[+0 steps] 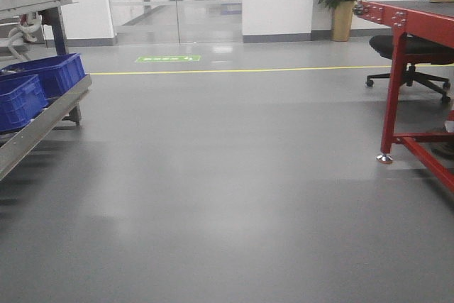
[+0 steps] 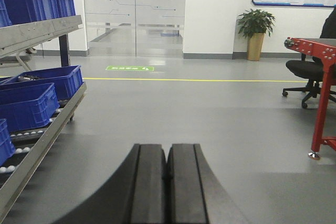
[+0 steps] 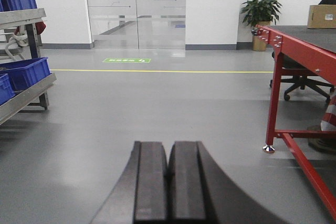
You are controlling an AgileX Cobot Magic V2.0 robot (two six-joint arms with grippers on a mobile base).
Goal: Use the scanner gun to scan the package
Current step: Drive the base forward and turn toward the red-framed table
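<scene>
Grey floor (image 1: 227, 196); glass doors (image 2: 135, 9) with a strip of lettering too small to read. Green floor sign (image 3: 127, 60), text illegible. Red table (image 3: 294, 40): tan cardboard box (image 3: 321, 16) at the far right edge, any label too distant to tell. Blue bins (image 2: 31, 103) on metal rack (image 2: 47, 135). Left gripper (image 2: 168, 153) and right gripper (image 3: 168, 150): fingers pressed together, nothing between them.

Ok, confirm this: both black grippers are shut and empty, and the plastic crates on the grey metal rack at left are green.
Wrong colour. The black left gripper and black right gripper are shut and empty, and the plastic crates on the grey metal rack at left are blue, as the left wrist view shows.
</scene>
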